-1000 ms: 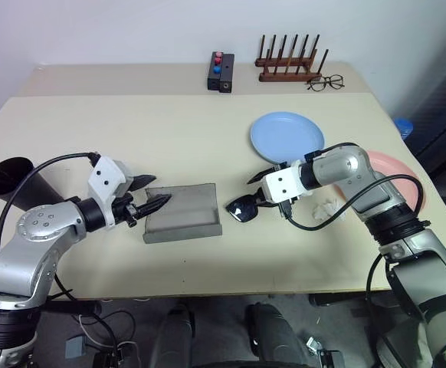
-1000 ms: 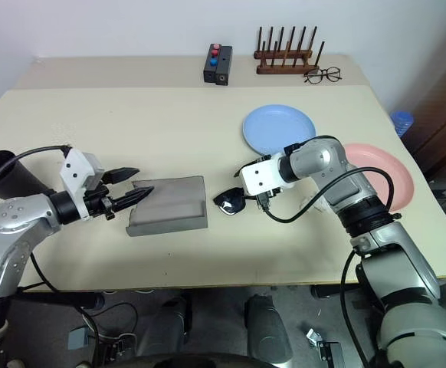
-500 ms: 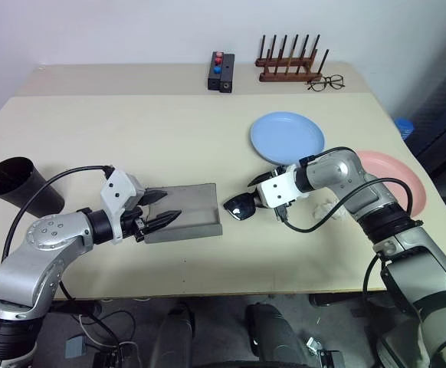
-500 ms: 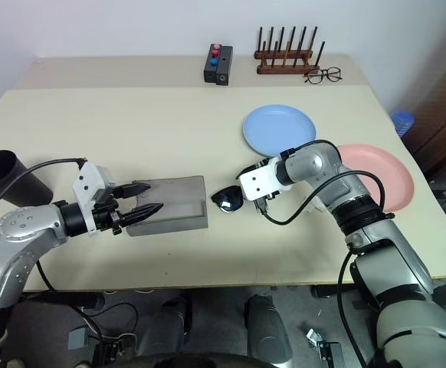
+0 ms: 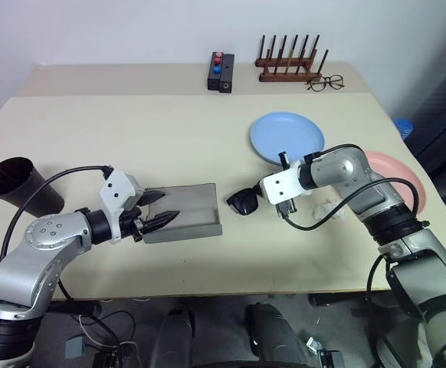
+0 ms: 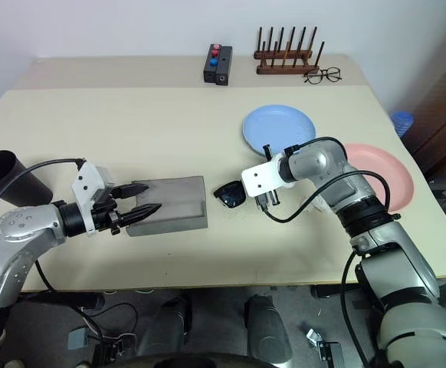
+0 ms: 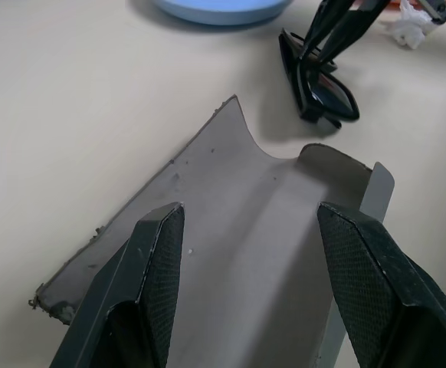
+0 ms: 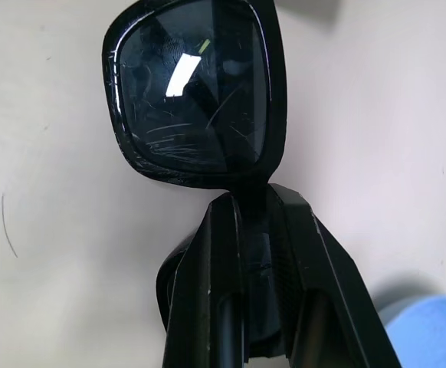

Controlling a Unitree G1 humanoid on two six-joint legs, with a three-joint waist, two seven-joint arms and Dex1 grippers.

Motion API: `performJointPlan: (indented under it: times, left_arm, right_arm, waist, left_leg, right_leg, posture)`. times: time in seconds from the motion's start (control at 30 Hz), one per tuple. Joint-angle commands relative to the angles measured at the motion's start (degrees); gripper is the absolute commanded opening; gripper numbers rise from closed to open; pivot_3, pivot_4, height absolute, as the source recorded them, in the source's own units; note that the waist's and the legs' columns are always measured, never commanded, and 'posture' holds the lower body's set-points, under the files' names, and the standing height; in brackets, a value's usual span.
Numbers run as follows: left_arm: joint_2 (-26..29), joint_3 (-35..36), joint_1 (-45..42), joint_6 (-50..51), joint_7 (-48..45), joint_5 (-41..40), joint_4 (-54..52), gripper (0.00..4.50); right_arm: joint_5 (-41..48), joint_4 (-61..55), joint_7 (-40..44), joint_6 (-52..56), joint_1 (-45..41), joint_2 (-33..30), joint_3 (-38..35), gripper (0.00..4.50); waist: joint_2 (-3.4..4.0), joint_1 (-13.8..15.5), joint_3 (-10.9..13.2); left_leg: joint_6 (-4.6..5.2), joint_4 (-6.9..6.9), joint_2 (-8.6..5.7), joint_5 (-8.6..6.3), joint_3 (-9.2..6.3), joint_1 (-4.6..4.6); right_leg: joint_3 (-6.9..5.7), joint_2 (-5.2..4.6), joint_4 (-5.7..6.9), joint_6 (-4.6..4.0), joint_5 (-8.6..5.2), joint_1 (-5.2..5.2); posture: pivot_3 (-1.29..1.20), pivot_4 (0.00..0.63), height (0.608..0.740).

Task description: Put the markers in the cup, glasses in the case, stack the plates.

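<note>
Black sunglasses [image 5: 246, 202] one pair, clamped in my right gripper [image 8: 255, 230], two plates at one o'clock, my left gripper [image 5: 162, 207] spread over one grey case [image 5: 186, 211].

Bright, even light, soft shadows; a white glint on the sunglasses [image 8: 196, 96] lens.

Head cams overlook table [image 5: 169, 123]; wrist cams close, prob. angled down.
</note>
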Motion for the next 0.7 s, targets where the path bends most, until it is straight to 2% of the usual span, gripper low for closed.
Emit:
performJointPlan:
  times: [0.03, 0.2, 0.43, 0.6, 0.7]
  left_arm:
    - [0.07, 3.17, -2.04, -3.54, 2.03, 2.14, 2.58, 2.81]
    - [-0.18, 4.59, -6.18, -8.75, 5.27, 6.36, 9.49, 2.81]
    - [-1.33, 3.99, -7.62, -11.19, 6.33, 7.89, 11.02, 2.81]
    - [-1.84, 3.84, -6.94, -10.60, 6.40, 7.86, 9.68, 2.81]
    - [-1.86, 4.09, -6.23, -10.05, 6.27, 7.57, 8.74, 2.81]
  right_arm:
    - [3.34, -6.87, -0.87, 11.98, -0.74, 1.69, -4.40, 0.02]
    - [5.20, -19.70, 0.38, 27.16, -1.21, 4.06, -4.63, 0.02]
    - [6.04, -26.99, -0.72, 34.78, 0.09, 5.68, -2.91, 0.02]
    - [5.42, -26.54, -0.34, 34.16, 1.23, 3.50, -1.86, 0.02]
    - [-0.06, -22.40, -1.41, 28.15, 2.09, -3.31, -0.15, 0.02]
  waist:
    - [0.00, 0.00, 0.00]
    - [0.01, 0.02, 0.00]
    - [0.00, 0.12, 0.00]
    - [0.00, 0.08, 0.00]
    - [0.00, 0.18, 0.00]
  left_leg:
    - [0.00, 0.00, 0.00, 0.00, 0.00, 0.00]
    - [0.00, -0.03, 0.01, 0.00, 0.00, -0.01]
    - [-0.01, -0.01, 0.00, 0.00, 0.00, -0.08]
    - [-0.01, -0.01, 0.00, 0.00, 0.00, -0.08]
    - [-0.01, 0.00, -0.01, 0.00, 0.00, -0.12]
  right_leg:
    - [0.00, 0.00, 0.01, 0.00, 0.00, -0.01]
    - [0.00, 0.01, 0.02, 0.01, 0.00, -0.05]
    - [-0.02, 0.00, -0.02, 0.01, 0.00, -0.06]
    - [-0.02, 0.00, -0.02, 0.01, 0.00, -0.07]
    - [-0.01, -0.02, -0.05, 0.01, 0.00, -0.09]
  posture:
    - [0.00, 0.150, 0.738]
    - [0.00, 0.150, 0.738]
    - [0.00, 0.150, 0.738]
    - [0.00, 0.150, 0.738]
    - [0.00, 0.150, 0.738]
